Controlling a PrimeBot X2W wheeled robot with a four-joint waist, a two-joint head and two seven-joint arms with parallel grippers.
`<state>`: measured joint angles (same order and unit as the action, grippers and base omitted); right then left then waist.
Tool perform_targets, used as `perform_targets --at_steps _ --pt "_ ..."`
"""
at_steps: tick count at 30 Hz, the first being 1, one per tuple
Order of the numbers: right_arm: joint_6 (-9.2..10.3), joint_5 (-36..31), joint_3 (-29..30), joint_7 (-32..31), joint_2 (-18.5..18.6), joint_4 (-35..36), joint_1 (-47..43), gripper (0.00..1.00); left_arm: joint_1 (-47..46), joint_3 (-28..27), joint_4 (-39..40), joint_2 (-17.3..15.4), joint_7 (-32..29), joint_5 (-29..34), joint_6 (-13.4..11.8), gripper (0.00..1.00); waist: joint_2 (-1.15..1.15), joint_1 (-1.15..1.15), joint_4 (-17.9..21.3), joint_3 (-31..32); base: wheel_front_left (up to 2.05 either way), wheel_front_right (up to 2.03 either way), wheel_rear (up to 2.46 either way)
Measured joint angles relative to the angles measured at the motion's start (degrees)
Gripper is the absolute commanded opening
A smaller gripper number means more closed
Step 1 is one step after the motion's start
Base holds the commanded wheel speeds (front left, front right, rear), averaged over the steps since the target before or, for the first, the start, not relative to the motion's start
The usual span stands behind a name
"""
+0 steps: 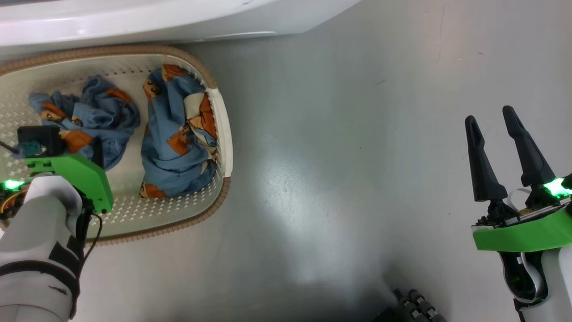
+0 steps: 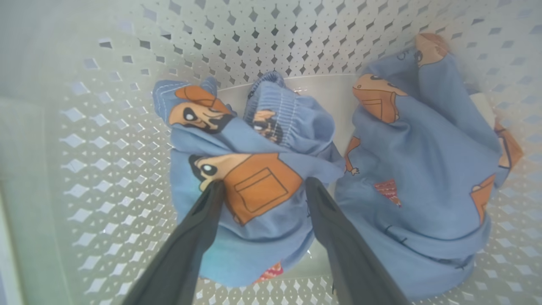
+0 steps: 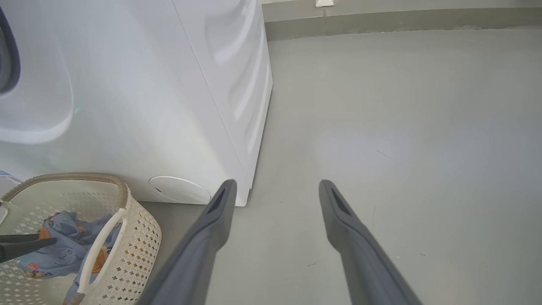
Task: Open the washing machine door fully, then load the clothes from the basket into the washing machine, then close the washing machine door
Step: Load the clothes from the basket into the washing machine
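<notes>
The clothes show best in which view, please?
Left wrist view: both clothes lie close and sharp. Head view shows both, one partly behind the left arm; right wrist view, a small part inside the basket.

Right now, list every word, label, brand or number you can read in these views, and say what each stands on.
No text here can be read.
Light-blue bear-print fabric clothes: cartoon pictures only. The small dark squiggles seen from the right wrist view are too blurred to read.
Big white box-shaped washing machine: no lettering on the panels that show.
</notes>
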<state>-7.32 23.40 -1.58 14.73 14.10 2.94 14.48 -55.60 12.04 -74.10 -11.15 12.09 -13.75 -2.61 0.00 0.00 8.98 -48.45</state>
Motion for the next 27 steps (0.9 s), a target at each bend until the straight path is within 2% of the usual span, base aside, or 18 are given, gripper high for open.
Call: perform_targets --at_steps 1,2,3,4,5,6,7,8,11,22,27 --pt "0.0 0.0 -0.1 0.0 0.0 0.0 0.0 1.0 0.0 0.2 0.0 0.0 0.0 0.0 0.0 1.0 0.0 0.0 0.0 0.0 0.0 0.0 0.0" --pt "0.0 0.0 -0.2 0.0 0.0 0.0 0.1 1.0 0.0 0.3 0.0 -0.1 0.0 0.0 0.0 0.83 0.0 0.0 0.0 0.0 0.0 0.0 0.0" --pt "0.0 0.0 -0.3 0.0 0.0 0.0 0.4 1.0 0.0 0.4 0.0 -0.1 -0.1 0.0 0.0 0.5 0.0 0.0 0.0 -0.1 0.0 0.0 0.0" --pt "0.0 0.0 -0.4 0.0 0.0 0.0 0.8 1.0 0.0 0.6 0.0 -0.1 -0.4 0.0 0.0 0.42 0.0 0.0 0.0 -0.1 0.0 0.0 0.0" --pt "0.0 0.0 -0.6 0.0 0.0 0.0 1.1 1.0 0.0 0.7 0.0 -0.1 -0.4 0.0 0.1 0.42 0.0 0.0 0.1 -0.2 0.0 0.0 0.0" --pt "0.0 0.0 -0.8 0.0 0.0 0.1 1.3 1.0 0.0 0.8 0.0 -0.1 -0.4 0.0 0.1 0.14 0.0 0.0 0.1 -0.2 0.0 0.0 0.0" --pt "0.0 0.0 -0.9 0.0 0.0 0.1 1.3 1.0 0.0 0.9 0.0 -0.2 -0.4 0.0 0.1 0.14 0.0 0.0 0.1 -0.2 0.0 0.0 0.0" --pt "0.0 0.0 -1.1 0.0 0.0 0.1 1.3 1.0 0.0 0.9 0.0 -0.3 -0.4 0.0 0.1 0.05 0.0 0.0 0.1 -0.1 0.0 0.0 0.0" --pt "0.0 0.0 -1.1 0.0 0.0 0.1 1.3 1.0 0.0 1.1 0.0 -0.5 -0.4 -0.1 0.2 0.0 0.0 0.0 0.2 0.0 0.0 0.0 0.0" --pt "0.0 0.0 -0.8 0.0 0.1 -0.2 1.2 1.0 0.4 0.2 0.1 1.3 1.9 -2.3 0.7 0.0 0.0 0.0 -0.9 2.8 0.0 0.0 0.0" --pt "0.0 0.0 -0.5 0.0 0.5 -0.6 1.0 1.0 2.9 -1.5 6.0 1.9 2.1 -3.7 0.9 0.0 0.0 0.0 -1.7 5.5 0.0 0.0 0.0"
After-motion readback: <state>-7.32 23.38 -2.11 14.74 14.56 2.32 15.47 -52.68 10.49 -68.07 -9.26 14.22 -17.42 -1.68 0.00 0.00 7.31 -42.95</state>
